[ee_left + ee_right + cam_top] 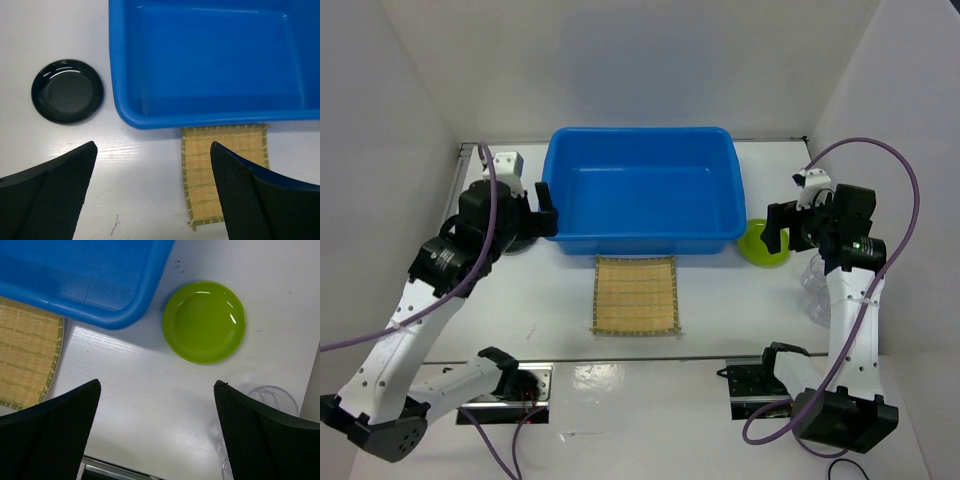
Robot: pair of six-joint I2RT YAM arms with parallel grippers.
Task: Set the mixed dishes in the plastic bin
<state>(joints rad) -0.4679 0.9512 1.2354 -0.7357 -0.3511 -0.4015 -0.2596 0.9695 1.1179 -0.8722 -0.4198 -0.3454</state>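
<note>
Quick count: one blue bin (pixel 645 241), one bamboo mat (pixel 636 295), one black plate (pixel 67 91), one lime-green plate (pixel 760 245) and two clear cups (pixel 812 285). All five dishes sit on the white table (pixel 720 310), outside the bin.

The mat lies right in front of the bin's near wall. The green plate is just off the bin's right near corner, and the black plate is by its left near corner. The cups are near the green plate, on the side closer to the arm bases.

The cups are the hard bit. From above they're a see-through smudge half behind the right arm. The right wrist camera gets one rim (pixel 272 399) cut by a finger, and the second is only faint at the bottom edge.

The black plate is mostly hidden under the left arm in the overhead shot, but the left wrist view shows it whole. That same view loses part of the mat behind a finger, and the bin rim overhangs the mat's far edge.

The left gripper (pixel 152 150) and right gripper (pixel 157 385) both hang above the table with their jaws spread wide, gripping nothing.
</note>
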